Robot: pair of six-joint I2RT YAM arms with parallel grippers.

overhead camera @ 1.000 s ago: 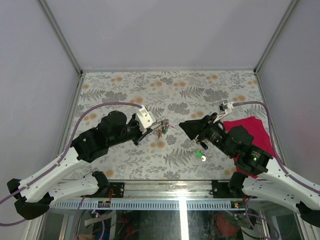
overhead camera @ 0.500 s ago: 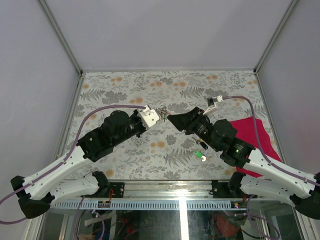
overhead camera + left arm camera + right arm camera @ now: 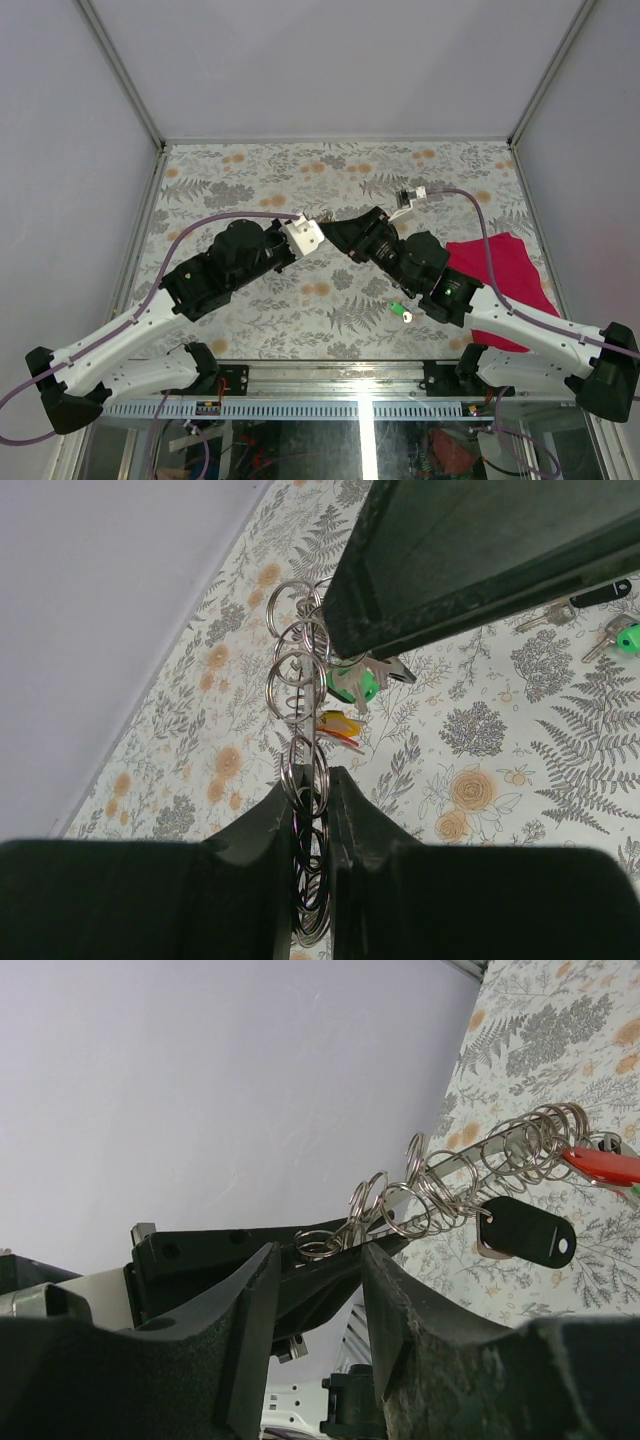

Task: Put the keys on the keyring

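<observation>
My left gripper (image 3: 310, 780) is shut on the keyring (image 3: 296, 665), a chain of silvery rings that runs on past its fingertips. A green key (image 3: 355, 683) and a yellow-and-red key (image 3: 340, 726) hang from it. In the right wrist view the same chain (image 3: 450, 1185) carries a black key (image 3: 525, 1232) and a red key (image 3: 605, 1165). My right gripper (image 3: 320, 1255) is open, its jaws on either side of the left gripper's tip and the chain's end ring. In the top view the two grippers meet tip to tip, left (image 3: 318, 222) and right (image 3: 335, 228).
A loose green key (image 3: 396, 307) lies on the floral table (image 3: 240, 170) with a pale key beside it, near the front. The left wrist view shows it (image 3: 628, 638) next to a black-headed key (image 3: 605, 590). A crimson cloth (image 3: 505, 265) lies at the right.
Both grippers moved toward the far side of the table. The right gripper swung left until its tip met the left gripper's tip. The left gripper kept its hold on the chain.
</observation>
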